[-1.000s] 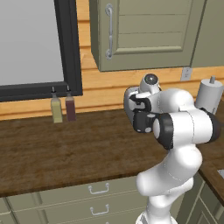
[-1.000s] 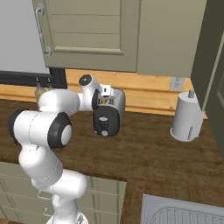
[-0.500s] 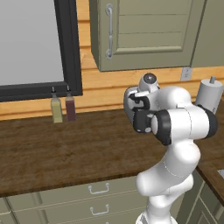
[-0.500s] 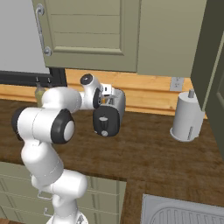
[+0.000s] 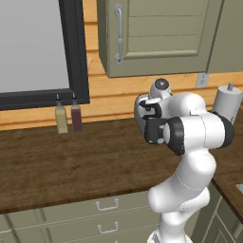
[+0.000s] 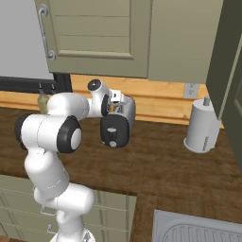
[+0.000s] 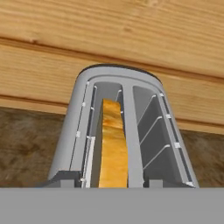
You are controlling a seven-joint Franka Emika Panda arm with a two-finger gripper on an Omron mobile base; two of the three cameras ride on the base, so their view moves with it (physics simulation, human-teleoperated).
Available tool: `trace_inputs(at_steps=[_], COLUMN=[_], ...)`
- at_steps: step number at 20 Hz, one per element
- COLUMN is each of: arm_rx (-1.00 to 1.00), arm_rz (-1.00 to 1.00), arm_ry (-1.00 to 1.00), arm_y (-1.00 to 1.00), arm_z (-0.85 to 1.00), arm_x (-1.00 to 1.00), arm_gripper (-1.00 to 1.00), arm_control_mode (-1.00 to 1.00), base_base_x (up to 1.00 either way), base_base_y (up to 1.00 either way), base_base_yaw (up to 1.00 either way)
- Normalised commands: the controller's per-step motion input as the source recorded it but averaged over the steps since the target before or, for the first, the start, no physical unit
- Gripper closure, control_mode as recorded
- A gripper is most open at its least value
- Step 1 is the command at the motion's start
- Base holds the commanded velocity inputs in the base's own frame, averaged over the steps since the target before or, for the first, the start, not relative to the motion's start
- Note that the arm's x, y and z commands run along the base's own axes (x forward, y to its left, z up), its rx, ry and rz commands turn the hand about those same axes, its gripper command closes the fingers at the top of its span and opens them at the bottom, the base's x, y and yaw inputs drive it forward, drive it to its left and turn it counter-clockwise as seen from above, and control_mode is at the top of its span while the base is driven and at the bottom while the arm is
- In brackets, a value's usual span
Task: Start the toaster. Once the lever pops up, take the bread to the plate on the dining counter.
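Note:
The silver-grey toaster [image 6: 116,128] stands on the wood counter by the back wall, its black end panel and round knob facing the base. From above, the toaster [image 7: 74,127] has two slots. The tan bread [image 7: 113,144] stands upright in the left slot. My gripper [image 6: 119,101] hangs right over the toaster's top, its fingers reaching down at the slots. How wide the jaws stand is hidden behind the hand and the toaster. The plate and the dining counter are out of view.
A pale grey upright cylinder [image 6: 203,127] with a top knob stands right of the toaster; it is also at the far right [image 5: 227,102]. Two bottles [image 5: 67,117] stand under the window. Wall cabinets [image 6: 94,38] hang overhead. A sink [image 6: 198,229] lies at the lower right.
The arm's elbow has shifted slightly. The hand stays over the toaster's top, and the toaster and bread have not moved.

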Motion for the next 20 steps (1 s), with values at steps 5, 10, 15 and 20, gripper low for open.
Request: trace_inputs(at_steps=[5, 10, 15, 20], arm_rx=[0.00, 0.05, 0.11, 0.05], arm_rz=[0.00, 0.00, 0.00, 0.00], arm_ry=[0.00, 0.00, -0.07, -0.18], arm_y=[-0.02, -0.10, -0.15, -0.14], arm_z=[-0.01, 0.01, 0.19, 0.24], arm_x=[0.00, 0.00, 0.00, 0.00], arm_gripper=[1.00, 1.00, 1.00, 1.00], arm_control_mode=[-1.00, -1.00, -1.00, -1.00], base_base_x=[0.00, 0.00, 0.00, 0.00], base_base_y=[0.00, 0.00, 0.00, 0.00], base_base_yaw=[0.00, 0.00, 0.00, 0.00])
